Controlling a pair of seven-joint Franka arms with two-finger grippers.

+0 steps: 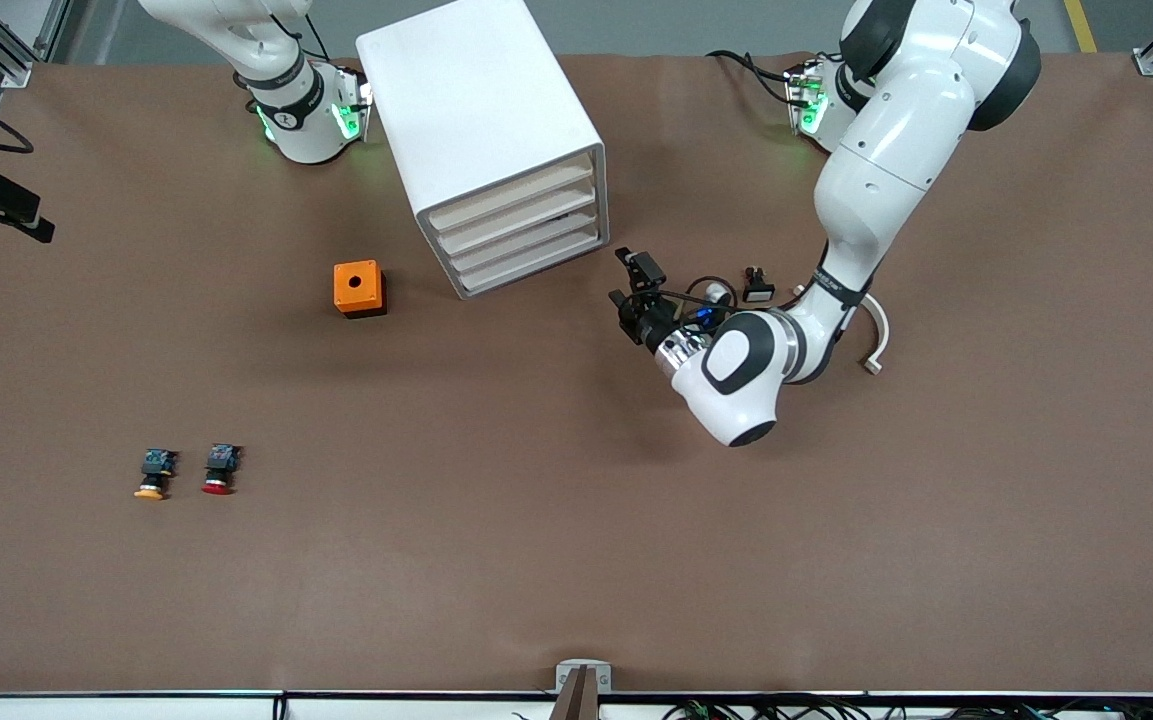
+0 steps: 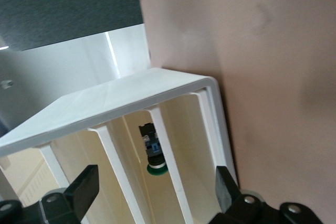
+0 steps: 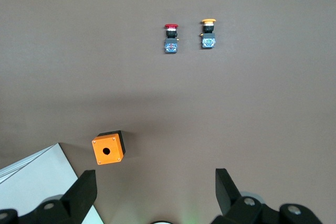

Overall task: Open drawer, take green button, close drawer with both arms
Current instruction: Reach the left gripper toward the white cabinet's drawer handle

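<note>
1. White cabinet [image 1: 491, 140]: drawers face the camera.
2. Left gripper [image 1: 633, 285]: fingers open, empty, in front of the cabinet.
3. Right gripper [image 3: 155, 192]: open, waiting above the table.
4. Button [image 2: 152, 150]: inside a cabinet compartment.

In the left wrist view we see only part of the button [image 2: 152, 153] inside the drawer unit [image 2: 157, 85]: a white divider [image 2: 165, 156] crosses in front of its green cap, and the frame edge cuts off the unit's lower compartments. From the front, we cannot find the button within the drawer unit [image 1: 481, 130], whose top runs off the frame. The right gripper [image 3: 156, 195] shows only its fingertips, and the front view shows it only in part
</note>
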